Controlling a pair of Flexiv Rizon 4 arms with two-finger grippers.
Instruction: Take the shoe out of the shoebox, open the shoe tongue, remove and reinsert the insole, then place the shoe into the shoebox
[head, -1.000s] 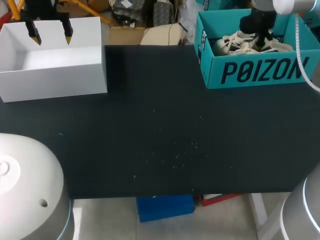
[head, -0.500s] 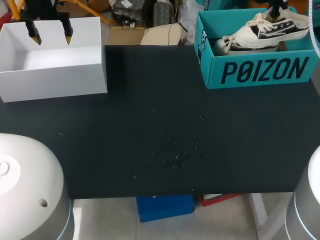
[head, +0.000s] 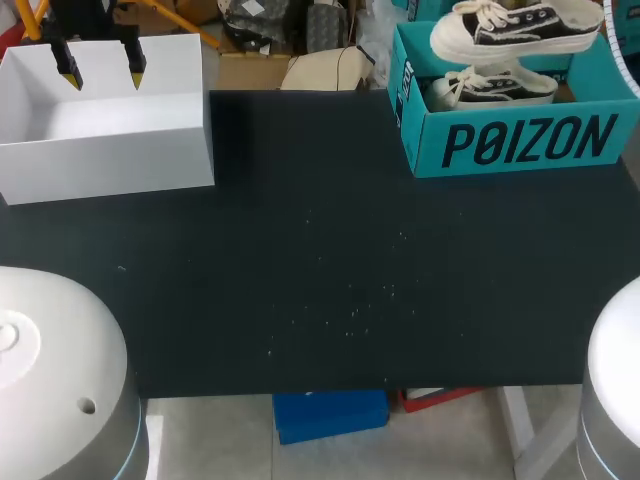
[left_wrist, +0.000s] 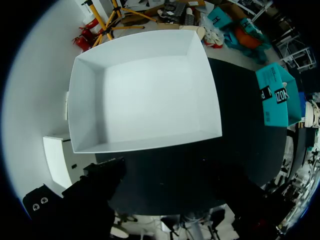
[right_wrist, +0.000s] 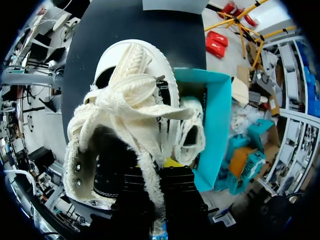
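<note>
Your right end effector (right_wrist: 161, 172) is clamped on the shoe (head: 515, 25), held just above the shoebox (head: 520, 150), toe toward the bench's (head: 320, 260) middle; your left end effector (head: 102, 70), fingers apart, hovers well away.

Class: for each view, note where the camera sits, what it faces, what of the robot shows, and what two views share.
Head: above and behind, facing down on the table; left end effector and arm bases show.
Left wrist: above the white box, looking into it; the end effector's dark, spread fingers show.
Right wrist: faces the shoe in the right end effector, over the shoebox.
Shared: head and left wrist both show the white box.
</note>
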